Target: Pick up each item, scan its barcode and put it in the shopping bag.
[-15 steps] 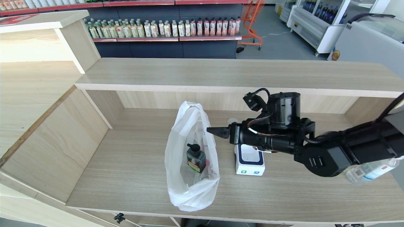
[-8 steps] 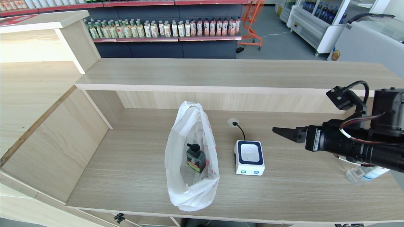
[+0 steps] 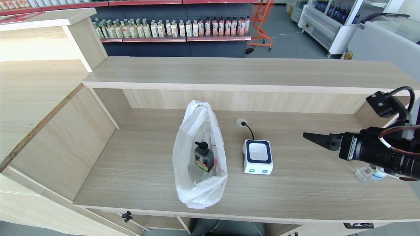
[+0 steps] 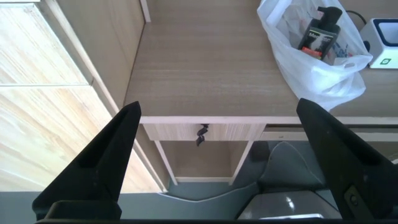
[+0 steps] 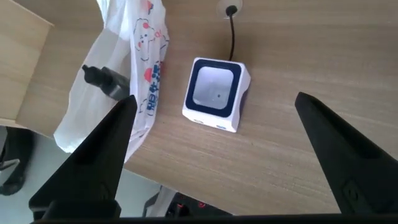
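Right gripper (image 3: pixel 323 140), fingers spread wide and empty, hangs right of the scanner (image 3: pixel 258 156); the head view adds a clear bottle (image 3: pixel 365 173) standing under its arm.

Honestly, nothing here is legible. The pump bottle (image 3: pixel 203 158) has a label, the bag (image 3: pixel 197 193) has red cartoon print, and the scanner (image 3: pixel 258 156) has two tiny icons. There's a barcode sticker on the clear bottle (image 3: pixel 365 172) at middle right and labels on the drink bottles (image 3: pixel 170 29) up top, all too small to read.
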